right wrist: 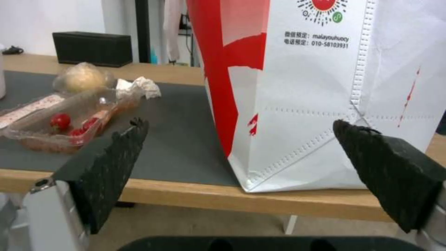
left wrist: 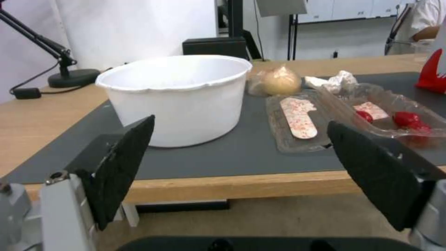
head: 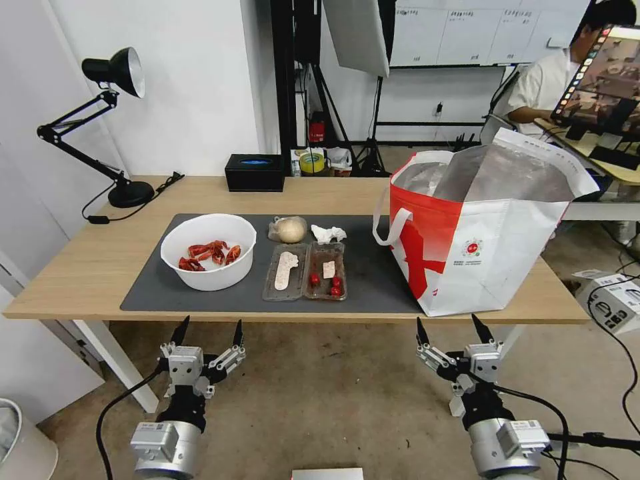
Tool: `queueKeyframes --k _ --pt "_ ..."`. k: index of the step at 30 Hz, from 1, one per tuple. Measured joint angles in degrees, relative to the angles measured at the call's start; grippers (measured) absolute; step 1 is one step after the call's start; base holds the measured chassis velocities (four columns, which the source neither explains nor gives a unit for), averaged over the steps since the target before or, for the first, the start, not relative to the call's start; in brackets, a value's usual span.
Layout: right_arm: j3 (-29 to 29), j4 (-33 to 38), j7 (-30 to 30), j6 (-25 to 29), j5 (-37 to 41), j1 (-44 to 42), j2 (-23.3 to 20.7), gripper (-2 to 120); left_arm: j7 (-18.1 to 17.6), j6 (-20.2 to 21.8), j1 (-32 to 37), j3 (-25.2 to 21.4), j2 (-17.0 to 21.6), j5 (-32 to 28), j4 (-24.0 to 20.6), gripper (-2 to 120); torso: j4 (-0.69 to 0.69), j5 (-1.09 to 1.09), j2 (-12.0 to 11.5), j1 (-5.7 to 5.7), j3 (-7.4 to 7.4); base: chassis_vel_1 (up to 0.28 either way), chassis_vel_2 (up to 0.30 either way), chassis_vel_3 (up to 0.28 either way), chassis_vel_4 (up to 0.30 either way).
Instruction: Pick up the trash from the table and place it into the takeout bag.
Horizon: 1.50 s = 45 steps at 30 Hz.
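- Trash is sitting on the table's (head: 80,267) grey mat: bowl (head: 209,250), bun (head: 291,230), tissue (head: 328,233), clamshell tray (head: 305,271).
- Takeout bag (head: 480,227) is standing open at the right.
- Left gripper (head: 209,331) and right gripper (head: 452,329) are hovering in front of the table edge, fingers spread apart, empty.

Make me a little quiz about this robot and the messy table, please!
1. True or false: the bowl holds red crayfish shells.
2. Which thing lies between the bun and the bag? A) the lamp B) the tissue C) the black box
3. Fill in: the tomatoes sit in the clear ____.

Key:
1. True. The shells lie inside the white bowl on the mat.
2. B. The crumpled tissue lies right beside the bun, on the side toward the bag.
3. Tray. Both end effectors, left and right, hang open in front of the table edge, holding nothing.
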Motion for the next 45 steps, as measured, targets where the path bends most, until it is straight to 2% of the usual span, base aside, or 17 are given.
queueKeyframes --k 17,18,19,21,22,23,25,26,27,28,30,31,37,38,39,41,45 --pt "0.06 0.08 0.00 -0.80 0.29 0.05 -0.32 100 -0.49 0.93 -0.27 0.03 0.10 -0.79 0.00 100 0.00 0.00 0.00 0.00 0.00 0.000 0.000 0.000 0.000" --pt "0.40 0.63 0.04 -3.03 1.09 0.24 -1.20 100 -1.72 3.30 -0.89 0.12 0.39 -2.38 -0.12 100 0.00 0.00 0.00 0.00 0.00 0.000 0.000 0.000 0.000" --pt "0.40 0.63 0.04 -3.03 1.09 0.24 -1.20 100 -1.72 3.30 -0.89 0.12 0.39 -2.38 -0.12 100 0.00 0.00 0.00 0.00 0.00 0.000 0.000 0.000 0.000" --pt "0.88 1.41 0.13 -6.10 2.22 0.56 -2.37 100 -3.42 6.74 -1.83 0.29 0.79 -4.65 -0.45 100 0.00 0.00 0.00 0.00 0.00 0.000 0.000 0.000 0.000" --pt "1.26 2.00 0.22 -8.46 3.10 0.77 -3.24 100 -4.88 9.57 -2.57 0.41 1.14 -6.55 -0.71 100 0.00 0.00 0.00 0.00 0.00 0.000 0.000 0.000 0.000" --pt "1.26 2.00 0.22 -8.46 3.10 0.77 -3.24 100 -4.88 9.57 -2.57 0.41 1.14 -6.55 -0.71 100 0.00 0.00 0.00 0.00 0.00 0.000 0.000 0.000 0.000" --pt "1.80 2.89 0.40 -11.93 4.38 1.11 -4.56 100 -6.72 13.23 -3.55 0.58 1.58 -8.99 -1.04 100 0.00 0.00 0.00 0.00 0.00 0.000 0.000 0.000 0.000" --pt "2.20 3.54 0.51 -14.68 5.38 1.35 -5.57 100 -8.33 16.48 -4.38 0.74 1.97 -11.19 -1.30 100 0.00 0.00 0.00 0.00 0.00 0.000 0.000 0.000 0.000" --pt "2.20 3.54 0.51 -14.68 5.38 1.35 -5.57 100 -8.33 16.48 -4.38 0.74 1.97 -11.19 -1.30 100 0.00 0.00 0.00 0.00 0.00 0.000 0.000 0.000 0.000" --pt "2.57 4.13 0.58 -17.06 6.24 1.58 -6.48 100 -9.58 18.93 -5.06 0.85 2.27 -12.83 -1.52 100 0.00 0.00 0.00 0.00 0.00 0.000 0.000 0.000 0.000" --pt "3.07 4.97 0.70 -20.32 7.45 1.93 -7.72 100 -10.80 21.00 -5.84 1.11 2.83 -14.98 -1.56 100 -0.01 0.00 0.00 0.00 0.00 0.000 0.000 0.000 0.000" --pt "3.07 4.97 0.70 -20.32 7.45 1.93 -7.72 100 -10.80 21.00 -5.84 1.11 2.83 -14.98 -1.56 100 -0.01 0.00 0.00 0.00 0.00 0.000 0.000 0.000 0.000" --pt "4.27 6.85 1.02 -27.91 10.24 2.70 -10.57 100 -11.22 21.31 -6.25 1.47 3.05 -15.90 -1.20 100 -0.01 0.00 0.00 0.00 0.00 0.000 0.000 0.000 0.000" --pt "4.73 7.60 1.11 -30.98 11.33 2.97 -11.73 100 -11.22 21.16 -6.28 1.59 2.95 -15.90 -1.12 100 -0.01 0.00 0.00 0.00 0.00 0.000 0.000 0.000 0.000" --pt "4.73 7.60 1.11 -30.98 11.33 2.97 -11.73 100 -11.22 21.16 -6.28 1.59 2.95 -15.90 -1.12 100 -0.01 0.00 0.00 0.00 0.00 0.000 0.000 0.000 0.000" --pt "5.31 8.54 1.28 -34.94 12.84 3.36 -13.25 100 -11.22 20.88 -6.31 1.65 2.85 -15.90 -1.09 100 0.00 0.00 0.00 0.00 0.00 0.000 0.000 0.000 0.000" --pt "4.78 7.74 1.09 -35.93 14.16 4.48 -13.64 100 -11.23 20.34 -6.39 1.63 2.81 -16.24 -1.14 100 0.00 0.00 0.00 0.00 0.00 0.000 0.000 0.000 0.000"
